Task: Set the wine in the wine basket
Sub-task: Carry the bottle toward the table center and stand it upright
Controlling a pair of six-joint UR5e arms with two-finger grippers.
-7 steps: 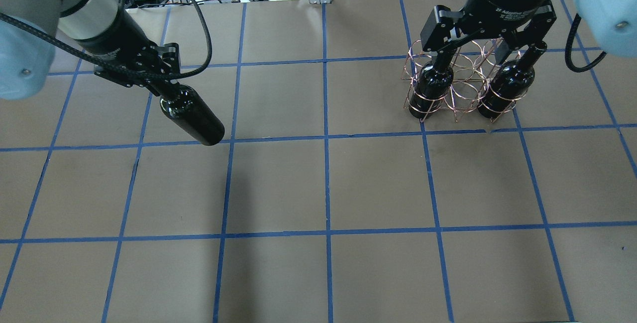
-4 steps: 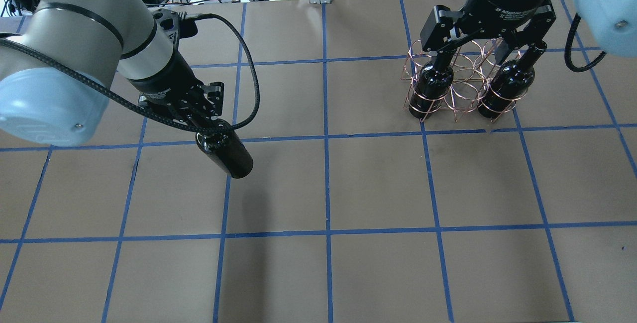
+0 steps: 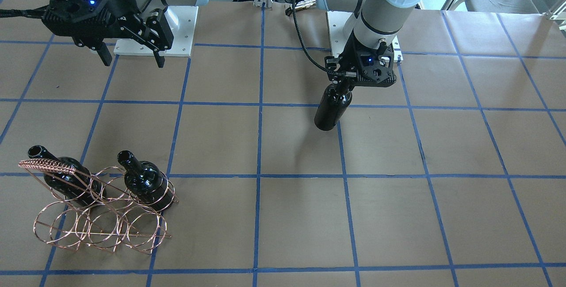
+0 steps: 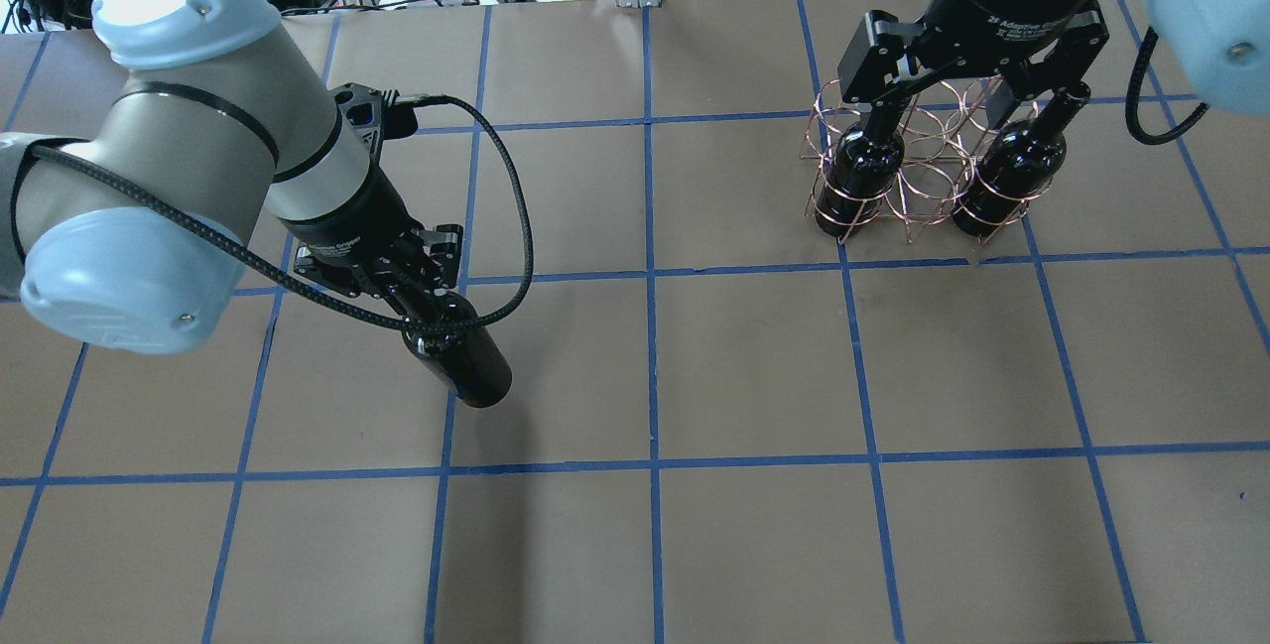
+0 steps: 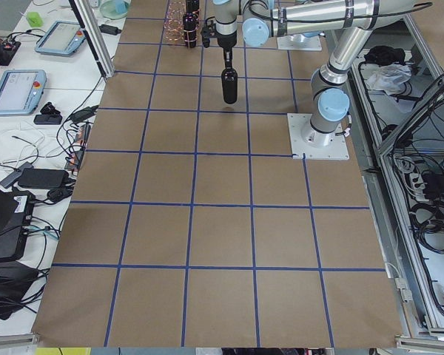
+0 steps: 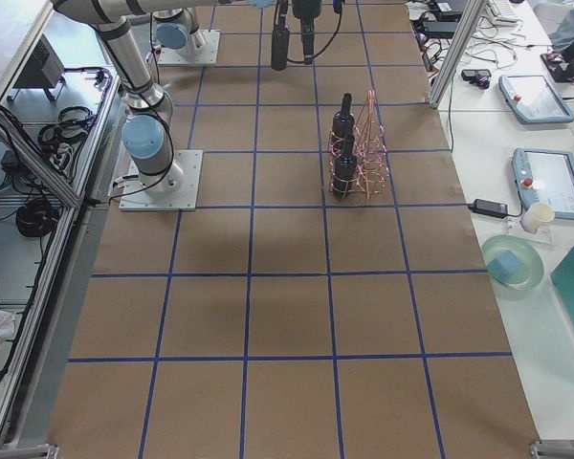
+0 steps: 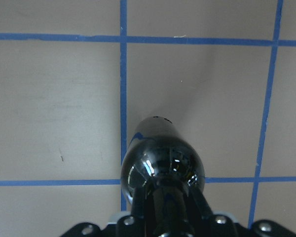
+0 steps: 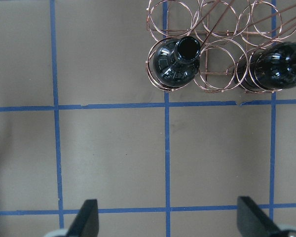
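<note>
Two bottles (image 4: 859, 166) sit in the wine basket (image 4: 921, 199) upper right, right end effector (image 4: 943, 108) spread wide above them; left end effector (image 4: 415, 295) clamped on the wine (image 4: 466, 371) by its neck, center-left.

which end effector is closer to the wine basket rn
Right. The right end effector hangs open just above the wine basket, toward the robot's side. The left end effector is far across the table, gripping the wine bottle by its neck.
</note>
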